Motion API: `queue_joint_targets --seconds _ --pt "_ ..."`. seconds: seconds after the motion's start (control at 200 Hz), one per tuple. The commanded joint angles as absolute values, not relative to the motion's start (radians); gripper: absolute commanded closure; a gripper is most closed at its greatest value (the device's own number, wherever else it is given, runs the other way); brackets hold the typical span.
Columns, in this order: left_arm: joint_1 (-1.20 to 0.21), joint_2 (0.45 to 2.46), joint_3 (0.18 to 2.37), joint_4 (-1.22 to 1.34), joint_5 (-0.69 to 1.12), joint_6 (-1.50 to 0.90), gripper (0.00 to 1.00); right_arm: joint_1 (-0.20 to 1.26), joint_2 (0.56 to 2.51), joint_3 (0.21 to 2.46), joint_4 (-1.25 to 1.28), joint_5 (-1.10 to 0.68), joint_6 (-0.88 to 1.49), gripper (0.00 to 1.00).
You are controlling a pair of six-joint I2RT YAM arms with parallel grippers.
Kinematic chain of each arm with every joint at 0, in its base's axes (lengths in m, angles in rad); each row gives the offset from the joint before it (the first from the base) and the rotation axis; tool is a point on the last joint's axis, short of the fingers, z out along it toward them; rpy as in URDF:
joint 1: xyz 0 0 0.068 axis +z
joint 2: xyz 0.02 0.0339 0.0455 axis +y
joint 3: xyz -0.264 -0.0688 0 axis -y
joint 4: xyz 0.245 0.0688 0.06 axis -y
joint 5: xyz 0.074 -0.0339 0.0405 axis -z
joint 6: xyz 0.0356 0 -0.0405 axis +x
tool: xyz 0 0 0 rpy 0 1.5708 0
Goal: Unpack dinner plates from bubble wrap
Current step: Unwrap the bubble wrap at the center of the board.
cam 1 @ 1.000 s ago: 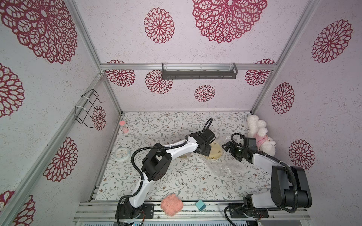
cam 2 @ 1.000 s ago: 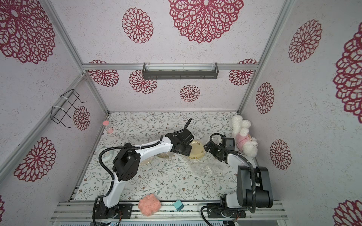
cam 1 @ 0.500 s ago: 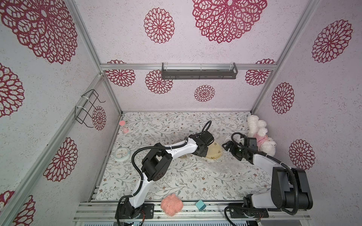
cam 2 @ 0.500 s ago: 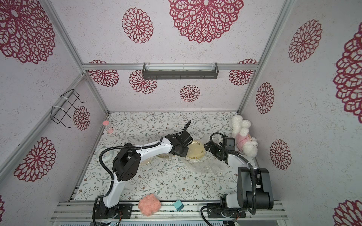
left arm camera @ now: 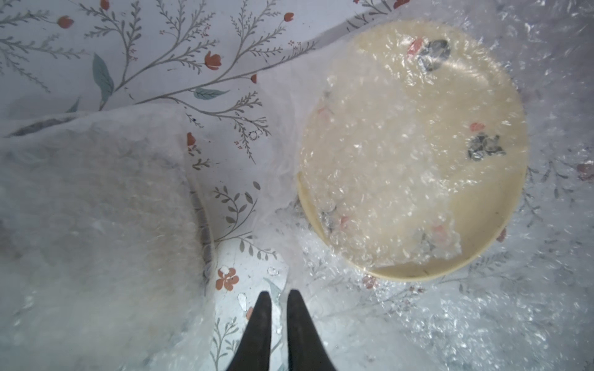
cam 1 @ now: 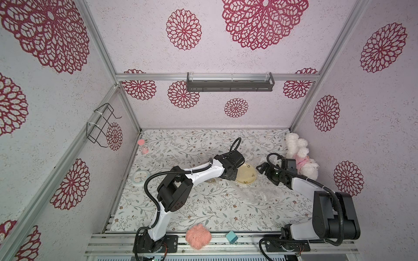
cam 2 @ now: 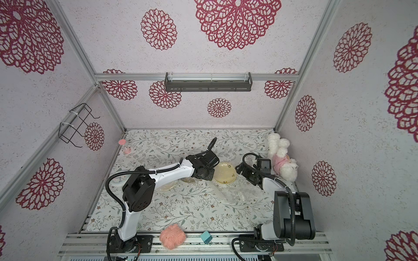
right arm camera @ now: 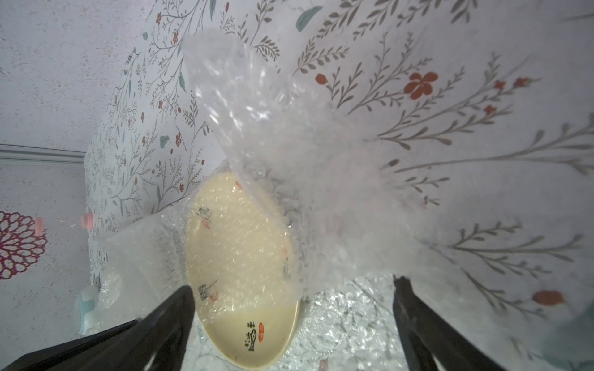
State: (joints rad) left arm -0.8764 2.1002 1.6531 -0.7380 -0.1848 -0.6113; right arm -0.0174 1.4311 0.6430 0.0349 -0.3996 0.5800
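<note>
Watching your two grippers flank one cream plate (cam 1: pixel 246 174), which lies a little right of the middle of the table (cam 1: pixel 181 144). Your left gripper (left arm camera: pixel 279 294) is just left of that plate, its two fingers pinched nearly together on the bubble wrap (left arm camera: pixel 482 321) (a sliver of film shows between the tips). Your right gripper (right arm camera: pixel 294 284) sits just right of the plate, two fingers spread wide, grasping nothing. Wrap drapes over most of the plate, with only a strip at one rim bare, and two dark motifs show clearly through it in the left wrist view. More wrap lies crumpled on the table to the near right of the plate; I can't count the sheets. One round wrapped bundle (left arm camera: pixel 96 208) with a dark edge lies left of your left gripper, apart from the cream plate, and I can't tell how many plates are inside. Around the edges you've got one clock (cam 1: pixel 140 177) at the left, one plush dog (cam 1: pixel 298 158) at the far right, and one pink pompom (cam 1: pixel 198 236) and one teal cube (cam 1: pixel 231 237) at the near edge.
</note>
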Motion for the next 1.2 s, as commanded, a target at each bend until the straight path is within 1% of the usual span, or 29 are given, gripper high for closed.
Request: queue_joint_targets --seconds 0.0,0.205,0.565,0.661,0.806,0.866,0.921,0.966,1.036,1.196 --pt "-0.865 2.072 1.637 -0.727 -0.208 -0.632 0.85 -0.016 1.440 0.681 0.057 -0.420 0.598 0.03" --pt "-0.865 2.070 1.617 -0.721 -0.212 -0.648 0.85 -0.005 1.468 0.710 0.054 -0.417 0.591 0.03" --pt "-0.858 2.040 1.572 -0.720 -0.234 -0.660 0.83 0.029 1.534 0.764 0.080 -0.408 0.609 0.08" --pt "-0.855 2.033 1.566 -0.715 -0.235 -0.662 0.82 0.038 1.546 0.767 0.096 -0.408 0.618 0.09" --pt "-0.856 2.025 1.567 -0.711 -0.236 -0.662 0.81 0.049 1.542 0.784 0.103 -0.400 0.627 0.16" --pt "-0.856 2.026 1.568 -0.709 -0.235 -0.663 0.81 0.051 1.536 0.793 0.105 -0.397 0.633 0.22" --pt "-0.855 2.026 1.567 -0.709 -0.234 -0.664 0.81 0.052 1.531 0.803 0.107 -0.397 0.641 0.31" --pt "-0.856 2.026 1.566 -0.707 -0.233 -0.666 0.81 0.052 1.528 0.808 0.110 -0.394 0.647 0.41" --pt "-0.856 2.027 1.566 -0.706 -0.231 -0.667 0.81 0.052 1.527 0.819 0.110 -0.386 0.655 0.54" --pt "-0.856 2.022 1.564 -0.705 -0.230 -0.667 0.81 0.053 1.551 0.851 0.111 -0.393 0.661 0.77"
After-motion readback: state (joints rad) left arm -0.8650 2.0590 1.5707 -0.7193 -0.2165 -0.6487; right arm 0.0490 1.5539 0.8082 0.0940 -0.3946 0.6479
